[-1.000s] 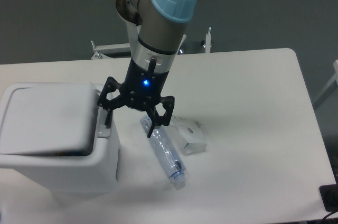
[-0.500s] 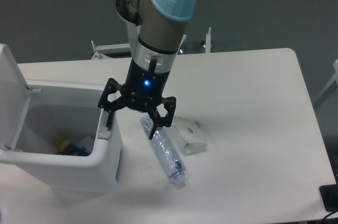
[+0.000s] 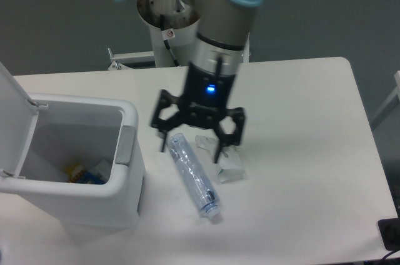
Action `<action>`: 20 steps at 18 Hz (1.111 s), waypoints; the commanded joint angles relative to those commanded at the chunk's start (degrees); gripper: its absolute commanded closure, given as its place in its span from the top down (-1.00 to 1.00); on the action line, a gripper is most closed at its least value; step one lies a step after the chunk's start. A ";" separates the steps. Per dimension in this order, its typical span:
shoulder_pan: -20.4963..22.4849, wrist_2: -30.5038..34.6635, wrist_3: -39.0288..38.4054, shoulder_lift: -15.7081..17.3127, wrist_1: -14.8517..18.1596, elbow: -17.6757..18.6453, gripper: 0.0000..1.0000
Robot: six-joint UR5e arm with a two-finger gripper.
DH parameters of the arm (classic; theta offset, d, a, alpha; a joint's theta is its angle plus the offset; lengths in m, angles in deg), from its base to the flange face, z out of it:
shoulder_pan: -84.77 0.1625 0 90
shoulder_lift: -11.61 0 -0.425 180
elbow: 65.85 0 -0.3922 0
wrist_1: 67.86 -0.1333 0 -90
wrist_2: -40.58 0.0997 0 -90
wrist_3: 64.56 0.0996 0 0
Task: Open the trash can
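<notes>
- Jaws point(image 3: 192, 142) stand wide apart and hold nothing, hanging well above the bench point(image 3: 300, 152), with the two black fingers point(image 3: 164, 132) spread to either side of the upper end of the bottle.
- A blue light glows on the wrist above the jaws, and the arm point(image 3: 222, 21) reaches down from the top of the view.
- The bin point(image 3: 94, 171) sits at the left end of the bench, near the front edge, apart from the jaws.
- Its lid point(image 3: 14, 112) is swung up and back on the far left side, standing nearly upright, so the bin is open.
- A grey tab point(image 3: 125, 145) shows on the right wall of the bin, facing the jaws.
- Inside the bin a few items lie at the bottom, among them something blue and something yellow; what they are cannot be made out.
- The bottle point(image 3: 194, 175), clear plastic, lies on its side right of the bin, slanting from under the jaws down toward the front edge.
- A crumpled white wrapper point(image 3: 228, 164) lies just beside the bottle on its right, partly under the right finger.
</notes>
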 joint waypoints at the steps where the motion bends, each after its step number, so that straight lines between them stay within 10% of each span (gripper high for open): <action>1: 0.96 1.67 1.14 -0.44 0.17 -0.08 1.00; 20: 10.11 27.43 47.46 -9.58 6.59 0.27 1.00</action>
